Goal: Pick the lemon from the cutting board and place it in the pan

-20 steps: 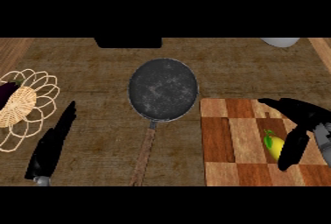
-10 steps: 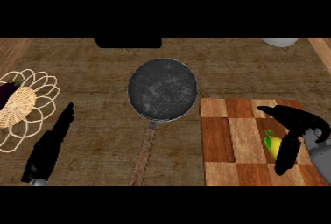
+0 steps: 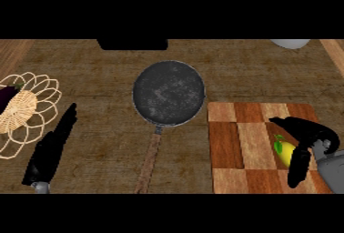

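**Operator:** Report the location of the task object.

**Inspector:** The small yellow lemon with a green leaf [image 3: 285, 149] lies on the checkered wooden cutting board of light and dark brown squares [image 3: 242, 136], toward the board's right side. The board sits at the right of the rough brown wooden counter top [image 3: 101, 68].

**Operator:** State of the right hand?

**Inspector:** The black right hand [image 3: 310, 136] is positioned over the lemon. Its upper part arches above the fruit and its fingers [image 3: 298, 169] hang down just to the lemon's right, not curled around it. Whether the fingers actually touch the lemon cannot be determined from the head view. The lemon's left half remains visible; its right half is hidden behind the hand. The lemon is not lifted clear of the board.

**Operator:** State of the left hand?

**Inspector:** The black left hand [image 3: 53, 145] shows at the lower left, fingers straight and extended, holding nothing. It lies just beside the woven basket.

**Operator:** Location of the target receptacle?

**Inspector:** The round dark grey frying pan with a wooden handle [image 3: 168, 93] rests at the centre of the counter, left of the cutting board and apart from it. Its handle points toward the lower edge of the view. Nothing is in the pan.

**Operator:** Other items?

**Inspector:** A light tan wire-and-wicker basket [image 3: 23, 113] stands at the left edge, with a dark purple item [image 3: 8, 94] on it. A black rectangular object [image 3: 132, 44] and a pale grey rounded object [image 3: 290, 43] sit at the counter's far edge.
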### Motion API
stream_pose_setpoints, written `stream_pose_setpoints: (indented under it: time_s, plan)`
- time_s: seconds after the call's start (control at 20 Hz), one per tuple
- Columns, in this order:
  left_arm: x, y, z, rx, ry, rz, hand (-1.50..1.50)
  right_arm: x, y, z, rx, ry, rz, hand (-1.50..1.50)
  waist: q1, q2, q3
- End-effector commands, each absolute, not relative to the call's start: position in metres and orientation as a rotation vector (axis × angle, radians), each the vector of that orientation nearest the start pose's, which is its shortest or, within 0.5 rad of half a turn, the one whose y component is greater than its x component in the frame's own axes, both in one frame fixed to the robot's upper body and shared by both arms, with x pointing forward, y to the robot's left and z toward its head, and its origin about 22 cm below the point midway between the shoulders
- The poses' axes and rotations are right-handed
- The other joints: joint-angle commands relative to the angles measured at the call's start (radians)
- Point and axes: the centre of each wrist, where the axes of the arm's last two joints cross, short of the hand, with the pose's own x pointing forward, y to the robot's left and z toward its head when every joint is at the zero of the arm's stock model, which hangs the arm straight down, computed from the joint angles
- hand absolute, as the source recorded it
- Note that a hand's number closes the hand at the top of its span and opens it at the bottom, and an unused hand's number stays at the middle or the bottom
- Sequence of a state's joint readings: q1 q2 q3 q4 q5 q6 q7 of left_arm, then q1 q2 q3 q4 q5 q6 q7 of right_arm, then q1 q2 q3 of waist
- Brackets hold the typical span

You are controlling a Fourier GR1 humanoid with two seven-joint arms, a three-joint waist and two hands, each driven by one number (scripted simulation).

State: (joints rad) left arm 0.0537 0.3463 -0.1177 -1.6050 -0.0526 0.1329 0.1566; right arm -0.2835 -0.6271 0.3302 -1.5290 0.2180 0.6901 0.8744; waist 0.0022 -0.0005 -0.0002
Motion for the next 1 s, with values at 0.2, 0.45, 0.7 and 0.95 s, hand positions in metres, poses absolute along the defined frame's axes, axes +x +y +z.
stream_pose_setpoints:
  time_s: [0.2, 0.45, 0.7, 0.95]
  plan:
    - [0.214, 0.291, 0.008, 0.335, -1.376, -0.250, 0.00, 0.291, -0.263, 0.058, -0.587, -0.395, 1.225, -1.50, 0.001, 0.000, 0.000]
    - [0.233, 0.263, 0.006, 0.340, -1.377, -0.264, 0.00, 0.287, -0.277, 0.046, -0.578, -0.428, 1.217, -1.50, -0.002, 0.000, 0.000]
    - [0.225, 0.263, 0.006, 0.350, -1.390, -0.266, 0.00, 0.293, -0.267, 0.031, -0.537, -0.489, 1.154, 1.50, 0.001, 0.001, 0.000]
    - [0.230, 0.272, 0.007, 0.337, -1.386, -0.256, 0.00, 0.284, -0.265, 0.019, -0.464, -0.513, 1.103, 1.50, -0.003, 0.001, 0.000]
